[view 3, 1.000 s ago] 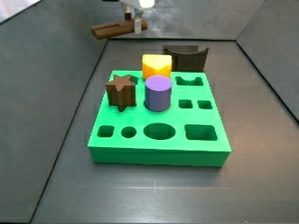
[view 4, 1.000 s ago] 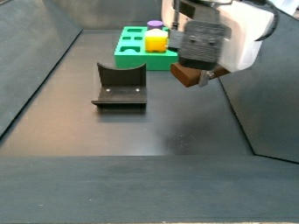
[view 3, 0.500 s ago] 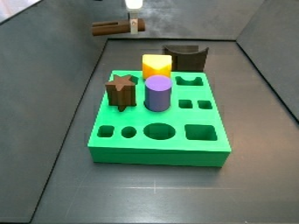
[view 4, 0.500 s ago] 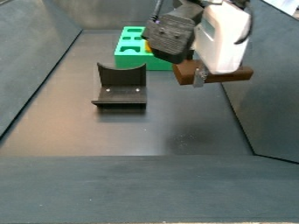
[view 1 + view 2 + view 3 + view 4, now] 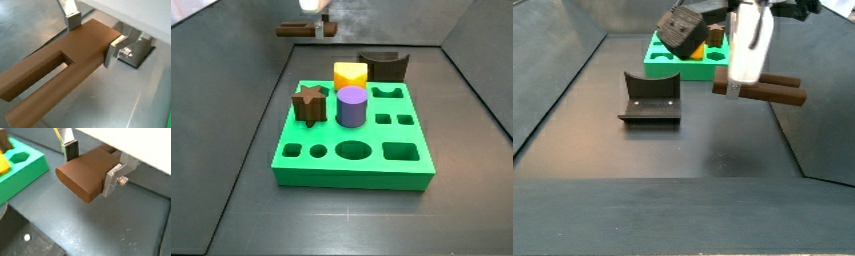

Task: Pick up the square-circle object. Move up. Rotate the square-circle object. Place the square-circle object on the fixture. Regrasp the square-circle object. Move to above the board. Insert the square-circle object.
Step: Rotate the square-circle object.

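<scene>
The square-circle object [image 5: 760,89] was held level, pinched in the gripper [image 5: 93,34] jaws, high above the worktop [image 5: 714,150], beside the board [image 5: 352,150].

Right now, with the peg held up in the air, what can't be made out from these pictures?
- The pincer in a side view: its far fingertip sits behind the brown peg, so that contact is hidden.
- The pincer in a side view: too small, and cut off by the top edge.
- The peg's far end in a wrist view: cut off by the picture's edge.
- The green board in a wrist view: mostly out of frame.
</scene>
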Tool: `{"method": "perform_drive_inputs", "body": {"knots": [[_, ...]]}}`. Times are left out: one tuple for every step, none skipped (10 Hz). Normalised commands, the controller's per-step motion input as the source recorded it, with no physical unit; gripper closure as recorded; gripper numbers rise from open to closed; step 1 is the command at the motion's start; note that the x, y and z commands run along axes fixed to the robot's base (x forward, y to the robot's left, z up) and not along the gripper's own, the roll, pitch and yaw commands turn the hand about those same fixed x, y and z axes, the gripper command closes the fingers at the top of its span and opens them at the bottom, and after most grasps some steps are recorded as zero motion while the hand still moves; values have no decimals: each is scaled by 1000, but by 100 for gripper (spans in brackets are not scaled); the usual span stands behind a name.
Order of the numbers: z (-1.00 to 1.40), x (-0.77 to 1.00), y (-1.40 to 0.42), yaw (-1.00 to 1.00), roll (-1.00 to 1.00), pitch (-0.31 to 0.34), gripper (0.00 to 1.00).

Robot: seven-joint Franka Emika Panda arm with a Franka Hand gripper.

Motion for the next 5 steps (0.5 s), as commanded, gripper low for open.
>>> {"method": "perform_drive_inputs", "body": {"knots": [[-22, 39, 22, -1000, -13, -16, 100], [-22, 39, 22, -1000, -14, -17, 100], [-22, 38, 22, -1000, -15, -17, 100], [-22, 38, 22, -1000, -16, -18, 100], [-22, 38, 22, -1000, -16, -19, 100]]}}
